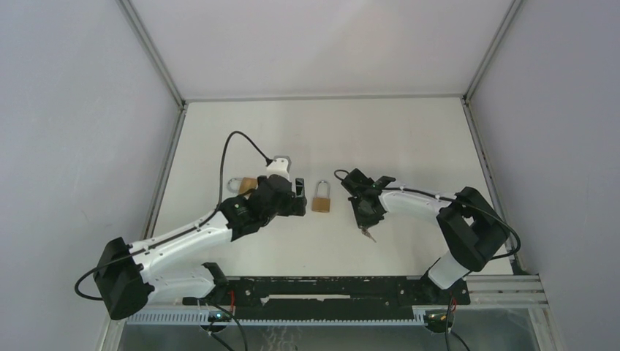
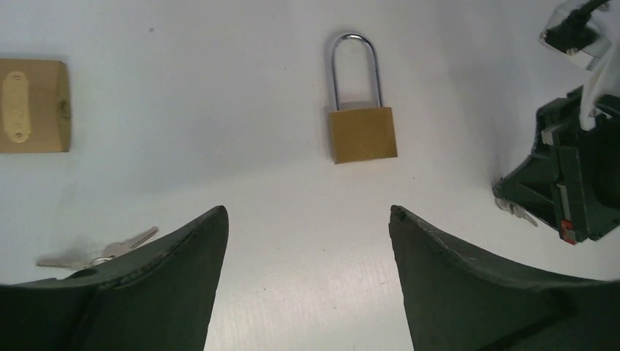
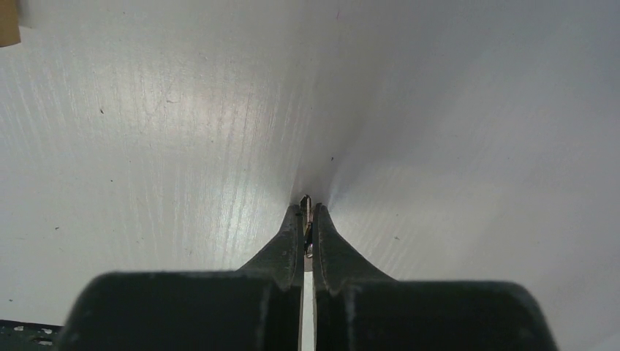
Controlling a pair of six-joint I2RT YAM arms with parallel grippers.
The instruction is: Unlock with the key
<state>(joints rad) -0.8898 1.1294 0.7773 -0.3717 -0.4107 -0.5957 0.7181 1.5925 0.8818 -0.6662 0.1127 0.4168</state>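
A brass padlock [image 1: 320, 199] with a silver shackle lies flat in the middle of the table; it also shows in the left wrist view [image 2: 362, 131], shackle pointing away. My left gripper [image 1: 301, 197] is open and empty just left of it, jaws wide apart [image 2: 307, 216] above bare table. My right gripper [image 1: 365, 227] is to the right of the padlock, shut on a small key [image 1: 369, 235]. In the right wrist view the key's thin edge [image 3: 306, 202] pokes out between the closed fingertips [image 3: 308, 210], close above the table.
A second brass padlock [image 1: 243, 184] lies behind the left arm, at the left of the left wrist view [image 2: 33, 106]. A spare pair of keys [image 2: 95, 252] lies by the left finger. White walls enclose the table [image 1: 409, 139].
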